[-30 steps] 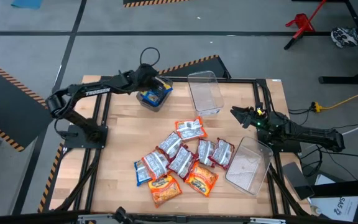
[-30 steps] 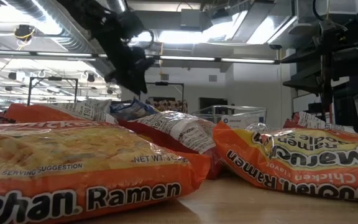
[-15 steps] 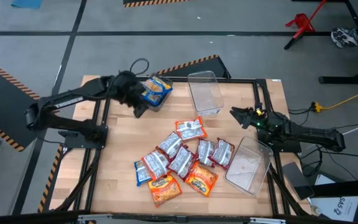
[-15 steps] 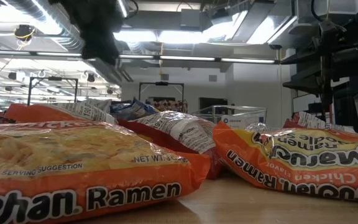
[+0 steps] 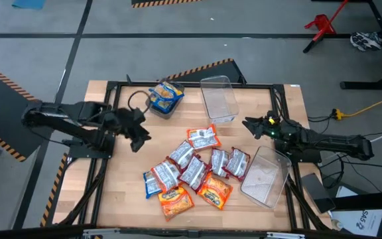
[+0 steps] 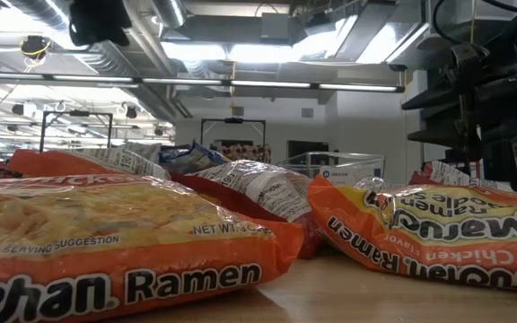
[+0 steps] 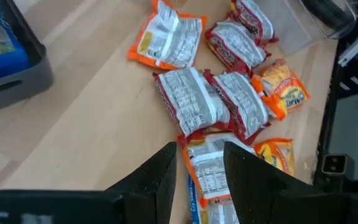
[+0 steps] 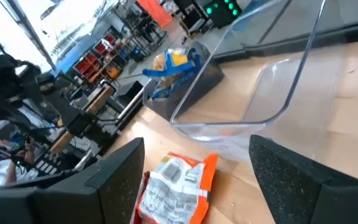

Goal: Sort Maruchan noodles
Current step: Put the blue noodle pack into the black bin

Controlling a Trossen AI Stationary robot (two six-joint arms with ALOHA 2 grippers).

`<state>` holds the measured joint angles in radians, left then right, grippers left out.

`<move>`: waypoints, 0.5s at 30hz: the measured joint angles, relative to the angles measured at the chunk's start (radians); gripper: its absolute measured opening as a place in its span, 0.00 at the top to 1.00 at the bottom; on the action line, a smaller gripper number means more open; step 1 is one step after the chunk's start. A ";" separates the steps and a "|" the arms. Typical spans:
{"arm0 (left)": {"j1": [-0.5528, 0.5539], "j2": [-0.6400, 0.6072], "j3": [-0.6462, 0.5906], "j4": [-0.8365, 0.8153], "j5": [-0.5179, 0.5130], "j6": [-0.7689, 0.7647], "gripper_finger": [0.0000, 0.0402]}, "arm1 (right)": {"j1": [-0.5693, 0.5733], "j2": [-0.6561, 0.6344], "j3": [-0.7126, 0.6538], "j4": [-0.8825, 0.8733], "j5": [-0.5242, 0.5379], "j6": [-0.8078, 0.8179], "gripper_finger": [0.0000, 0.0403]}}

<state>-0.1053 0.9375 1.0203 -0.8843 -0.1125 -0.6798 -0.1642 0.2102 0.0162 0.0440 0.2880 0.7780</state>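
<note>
Several Maruchan packets (image 5: pixel 192 169) lie flat in a loose pile on the middle of the wooden table: orange ones (image 5: pixel 215 191) at the near side and red-and-white ones (image 7: pixel 191 102) between them. A blue edge (image 5: pixel 150 189) shows under the pile's left side. Blue-and-yellow packets (image 5: pixel 166 97) lie in a grey bin (image 7: pixel 17 74) at the far edge. My left gripper (image 5: pixel 138 135) hangs open over bare wood left of the pile, its fingers (image 7: pixel 166 171) empty. My right gripper (image 5: pixel 249 124) is open and hovers right of the pile, beside a clear bin (image 8: pixel 272 81).
One clear bin (image 5: pixel 219 98) stands at the far edge, right of the grey bin. A second clear bin (image 5: pixel 265 176) lies at the right edge, close to my right arm. A black frame (image 5: pixel 105 166) runs around the table. Bare wood (image 5: pixel 125 179) lies left of the pile.
My left gripper has drawn back from over the grey bin, toward the table's left and near edges, and now hangs over bare wood. A blue-and-yellow packet lies on top in the grey bin. The pile has kept still.
</note>
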 joint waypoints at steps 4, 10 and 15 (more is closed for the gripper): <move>-0.124 -0.002 0.000 -0.002 -0.110 -0.061 0.69 | 0.000 -0.001 0.000 0.001 -0.020 0.002 0.31; -0.208 0.005 -0.060 0.015 -0.102 -0.151 0.66 | 0.000 -0.001 -0.001 0.003 -0.020 0.002 0.31; -0.247 0.005 -0.128 0.103 -0.061 -0.209 0.59 | 0.000 -0.001 -0.001 0.003 -0.019 0.002 0.31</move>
<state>-0.3522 0.9424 0.8922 -0.7811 -0.1735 -0.8892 -0.1641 0.2092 0.0154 0.0472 0.2688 0.7799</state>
